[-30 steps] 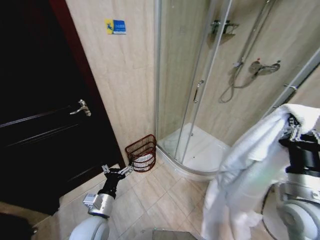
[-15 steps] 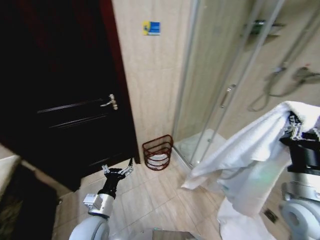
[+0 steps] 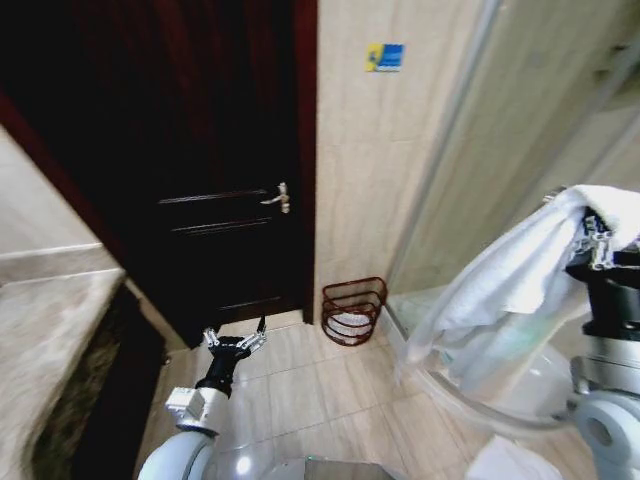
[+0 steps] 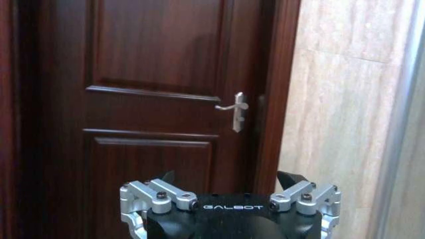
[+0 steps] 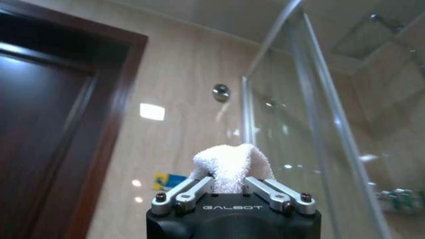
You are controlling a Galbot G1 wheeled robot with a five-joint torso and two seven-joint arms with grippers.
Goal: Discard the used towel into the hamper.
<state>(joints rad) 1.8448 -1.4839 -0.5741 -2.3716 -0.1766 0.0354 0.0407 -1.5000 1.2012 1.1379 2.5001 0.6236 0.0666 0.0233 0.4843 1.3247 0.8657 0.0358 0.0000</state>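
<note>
Left gripper: black and silver left gripper (image 3: pixel 235 343) hangs low at the near left over the tiled floor, its fingers spread and holding nothing; in the left wrist view (image 4: pixel 230 186) it points at the door.
Counter: beige stone-look counter edge (image 3: pixel 50 330) runs along the far left, near side.
Door: dark brown wooden panelled door (image 3: pixel 210 170) stands shut behind the left gripper, with a silver lever door handle (image 3: pixel 277 197) on its right side.
Floor: beige tiled floor (image 3: pixel 320 400) lies between the left gripper and the hamper.
Hamper: small round dark reddish-brown open-weave hamper (image 3: pixel 353 311) sits on the floor against the wall, just right of the door frame, with something pale lying in its bottom. It is farther off and to the right of the left gripper, and lower, farther and to the left of the right gripper; both are well apart from it.
Wall: beige tiled wall (image 3: pixel 370 180) rises behind the hamper and carries a small blue and yellow sticker (image 3: pixel 385 56) high up.
Shower: curved glass shower screen (image 3: pixel 500 150) stands to the right of the hamper.
Towel: white terry towel (image 3: pixel 500 285) hangs in the air at the right, draping down and leftward from the right gripper.
Right gripper: black and silver right gripper (image 5: pixel 229 186) is raised at the near right, its fingers pinching a bunched fold of the towel.
</note>
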